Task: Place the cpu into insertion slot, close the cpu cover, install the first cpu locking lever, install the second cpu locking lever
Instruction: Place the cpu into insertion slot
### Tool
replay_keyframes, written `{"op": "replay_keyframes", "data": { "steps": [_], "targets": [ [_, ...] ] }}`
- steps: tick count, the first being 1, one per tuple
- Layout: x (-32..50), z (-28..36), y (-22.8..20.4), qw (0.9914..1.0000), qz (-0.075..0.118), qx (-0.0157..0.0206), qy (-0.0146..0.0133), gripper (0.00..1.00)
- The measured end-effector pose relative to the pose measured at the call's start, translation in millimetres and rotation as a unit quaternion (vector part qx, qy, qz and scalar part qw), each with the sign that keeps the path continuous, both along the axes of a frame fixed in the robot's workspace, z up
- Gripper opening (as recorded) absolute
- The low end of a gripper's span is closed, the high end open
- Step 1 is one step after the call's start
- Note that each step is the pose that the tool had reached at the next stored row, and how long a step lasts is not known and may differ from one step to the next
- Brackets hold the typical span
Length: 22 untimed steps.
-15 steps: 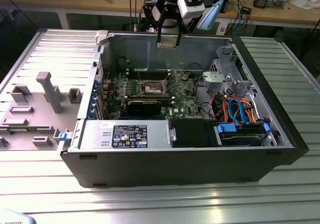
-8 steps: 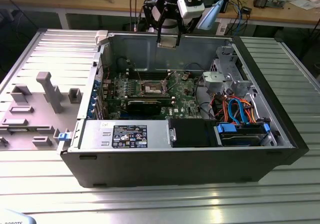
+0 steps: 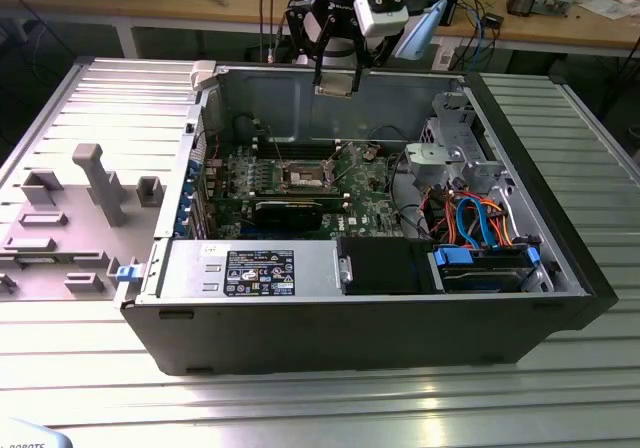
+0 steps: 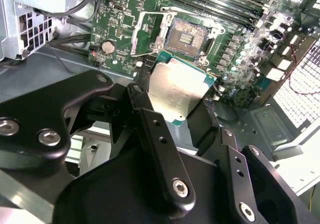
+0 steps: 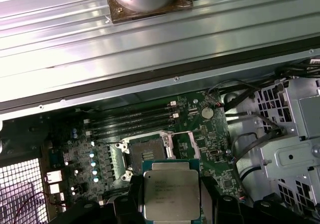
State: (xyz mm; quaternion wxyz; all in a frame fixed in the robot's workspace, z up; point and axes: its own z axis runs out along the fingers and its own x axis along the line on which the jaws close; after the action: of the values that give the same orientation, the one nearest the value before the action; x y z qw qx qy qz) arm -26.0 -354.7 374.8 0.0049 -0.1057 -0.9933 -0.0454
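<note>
Exterior view: the gripper [image 3: 336,76] hangs over the open computer case [image 3: 560,268], near its back wall and well above the green motherboard [image 3: 370,203]. It pinches the cpu [image 3: 335,89] flat between its fingers. The socket [image 3: 303,175] sits on the board below, uncovered, with nothing in it. A black graphics card [image 3: 288,211] lies just beside the socket. The case stands on a ribbed metal table [image 3: 300,408]. A grey tray [image 3: 70,218] of fixtures lies at the exterior view's left.

First wrist view: here the cpu [image 5: 171,194] shows its silvery top, with black fingers [image 5: 131,201] pressed against two opposite edges. The socket [image 5: 145,151] shows a dark centre. Long memory slots [image 5: 132,121] run alongside it, and a coin battery [image 5: 207,112] sits near.

Second wrist view: this one gives the other face of the cpu [image 4: 176,89], pale gold with a green rim. It also looks straight into the socket [image 4: 187,36], where the contact field is plain. The cover [image 4: 150,31] stands swung open just beside the socket, with green board visible through its window.
</note>
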Motion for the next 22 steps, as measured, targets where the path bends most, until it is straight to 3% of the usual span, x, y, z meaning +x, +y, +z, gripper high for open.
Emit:
{"op": "replay_keyframes", "data": {
  "steps": [8,22],
  "targets": [
    [0.0,-0.7,0.0,0.99956,-0.030,0.0000,0.0000,0.54],
    [0.0,-0.8,0.0,0.99953,-0.031,-0.0001,0.0000,0.54]
  ]
}}
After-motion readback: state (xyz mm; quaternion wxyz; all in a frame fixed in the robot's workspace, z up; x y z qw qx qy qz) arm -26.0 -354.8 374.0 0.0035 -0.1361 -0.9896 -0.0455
